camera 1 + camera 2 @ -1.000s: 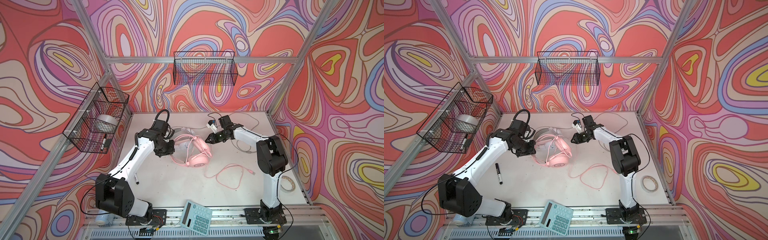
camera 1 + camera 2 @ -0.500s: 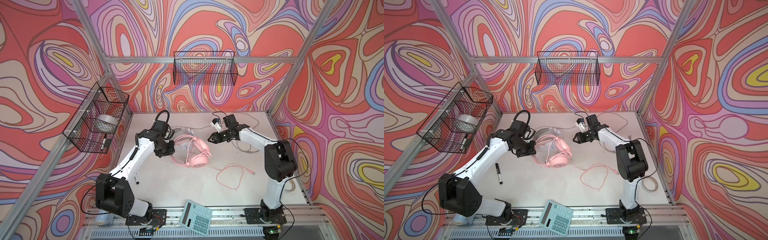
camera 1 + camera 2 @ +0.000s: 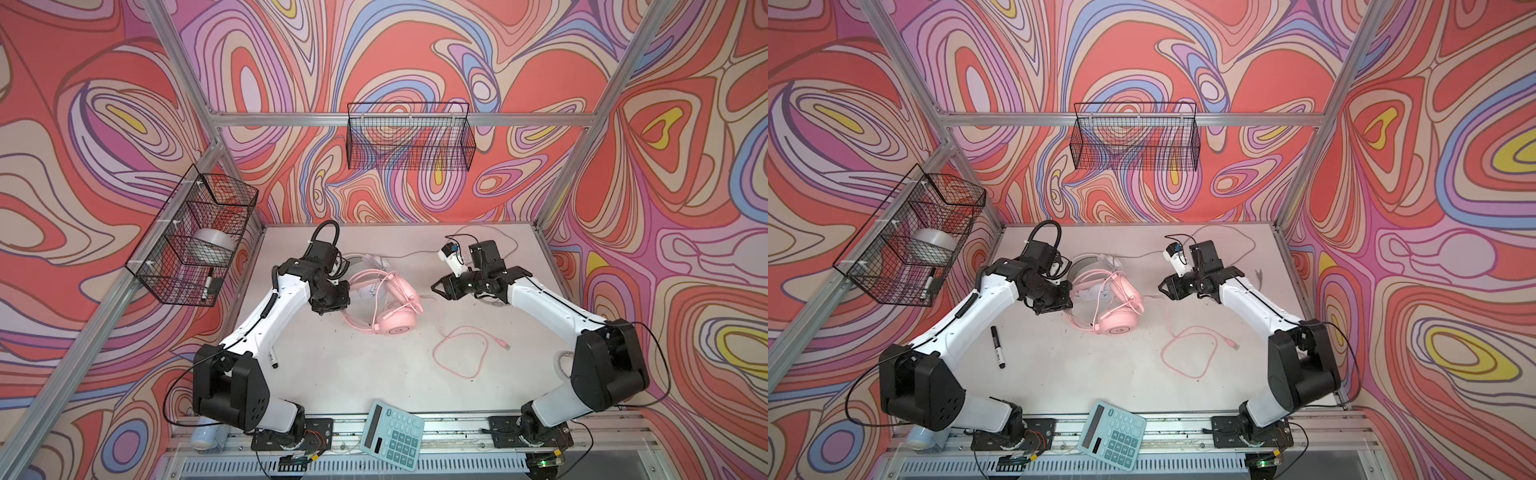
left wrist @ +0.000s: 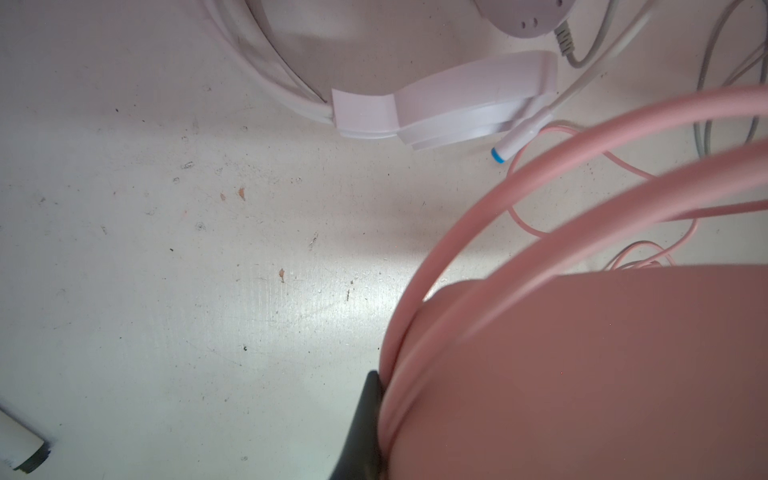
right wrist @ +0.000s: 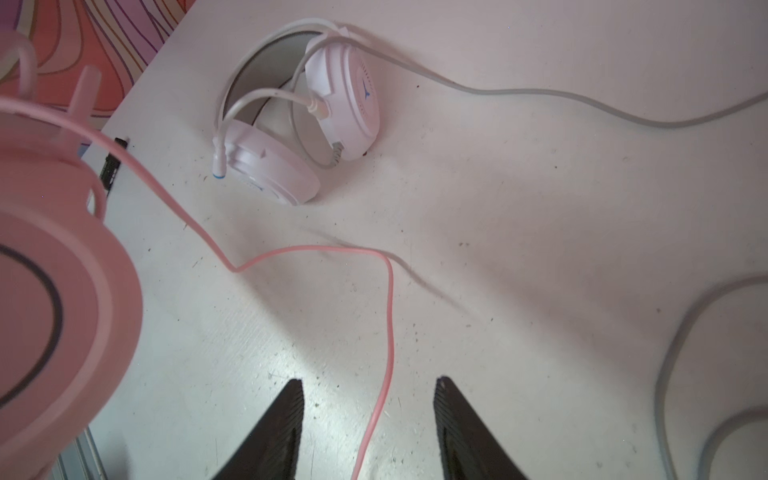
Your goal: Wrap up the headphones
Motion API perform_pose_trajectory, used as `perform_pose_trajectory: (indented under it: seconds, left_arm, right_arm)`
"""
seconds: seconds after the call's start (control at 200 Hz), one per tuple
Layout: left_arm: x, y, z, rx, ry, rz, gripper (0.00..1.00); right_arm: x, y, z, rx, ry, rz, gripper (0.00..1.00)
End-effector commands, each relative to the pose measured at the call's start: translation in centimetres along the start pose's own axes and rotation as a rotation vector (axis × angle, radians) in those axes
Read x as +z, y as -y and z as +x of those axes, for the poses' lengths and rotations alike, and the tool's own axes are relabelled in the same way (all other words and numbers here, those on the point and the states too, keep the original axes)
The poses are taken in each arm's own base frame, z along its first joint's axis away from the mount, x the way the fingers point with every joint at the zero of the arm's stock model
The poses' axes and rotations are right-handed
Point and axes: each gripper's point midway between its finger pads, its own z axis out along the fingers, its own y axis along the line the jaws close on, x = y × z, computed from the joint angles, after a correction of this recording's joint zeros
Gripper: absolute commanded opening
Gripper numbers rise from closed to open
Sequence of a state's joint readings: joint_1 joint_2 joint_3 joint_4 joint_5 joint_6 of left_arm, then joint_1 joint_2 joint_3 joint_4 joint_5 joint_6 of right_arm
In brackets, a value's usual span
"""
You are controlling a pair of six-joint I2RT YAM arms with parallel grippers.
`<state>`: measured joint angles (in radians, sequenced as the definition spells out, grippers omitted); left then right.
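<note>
Swirl-patterned walls (image 3: pixel 415 50), scuffed white worktop (image 3: pixel 353 374): wrap unfinished.
Top view: my left pincer (image 3: pixel 334 305) clamps the pink over-ear wired headset (image 3: pixel 395 324) mid-worktop. Right wrist view: right pincer (image 5: pixel 370 379) gapes astride its thin pink cable (image 5: pixel 390 311); I fear closing off-line misses it.

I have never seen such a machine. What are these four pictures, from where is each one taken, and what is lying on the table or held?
Two robot arms work at a white table. Both top views look down from above; each wrist view comes from a camera on one arm. The left gripper is shut on the headband of the pink headset. The right gripper is open and holds nothing; the pink cable passes between its fingers. A white headset and a marker lie on the table, a calculator at its front edge.
</note>
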<state>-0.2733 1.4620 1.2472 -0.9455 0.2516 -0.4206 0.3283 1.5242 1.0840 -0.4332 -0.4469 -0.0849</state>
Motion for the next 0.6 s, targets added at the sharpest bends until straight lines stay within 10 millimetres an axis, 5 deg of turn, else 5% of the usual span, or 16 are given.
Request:
perform_pose_trajectory:
  seconds: [0.0, 0.27, 0.591]
  left_arm:
    - [-0.5, 1.4, -0.8, -0.007, 0.018, 0.063, 0.0]
    - [-0.7, 1.6, -1.1, -0.015, 0.024, 0.062, 0.0]
    - [-1.1, 1.7, -1.4, -0.021, 0.031, 0.061, 0.0]
  right_arm:
    - [-0.1, 0.3, 2.2, 0.02, -0.027, 0.023, 0.54]
    - [0.4, -1.0, 6.6, 0.159, -0.025, -0.047, 0.53]
    - [1.7, -0.4, 7.0, 0.262, -0.066, -0.039, 0.48]
